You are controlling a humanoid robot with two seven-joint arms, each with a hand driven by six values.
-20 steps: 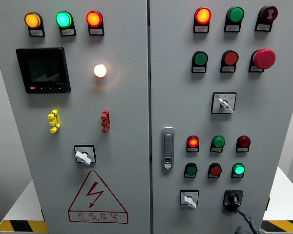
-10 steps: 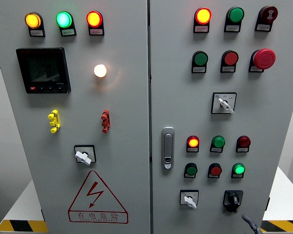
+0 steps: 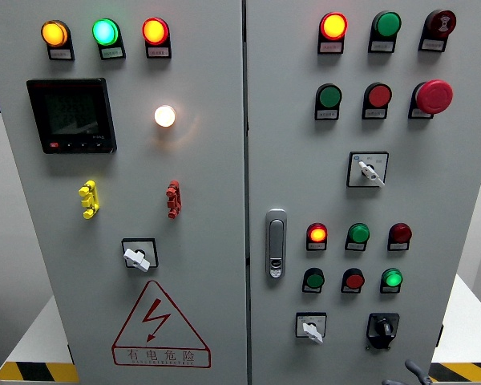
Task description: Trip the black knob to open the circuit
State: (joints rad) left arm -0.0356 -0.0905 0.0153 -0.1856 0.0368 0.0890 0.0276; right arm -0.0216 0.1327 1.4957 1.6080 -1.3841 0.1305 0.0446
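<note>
The black knob [image 3: 381, 326] is a small rotary switch on a black square plate, low on the right door of the grey electrical cabinet [image 3: 305, 176]. Its pointer stands roughly upright, tilted slightly left. A small grey part of my right hand [image 3: 411, 374] pokes up at the bottom edge, below and to the right of the knob and not touching it. Too little of the hand shows to tell its state. My left hand is out of the picture.
A white selector switch [image 3: 310, 328] sits left of the knob. Red and green pilot lamps [image 3: 393, 278] are just above it. A metal door handle [image 3: 276, 243] is by the door seam, and a red mushroom button [image 3: 433, 96] sits higher up.
My right hand has dropped from just under the black knob to the bottom edge, nearly out of view. The knob looks the same.
</note>
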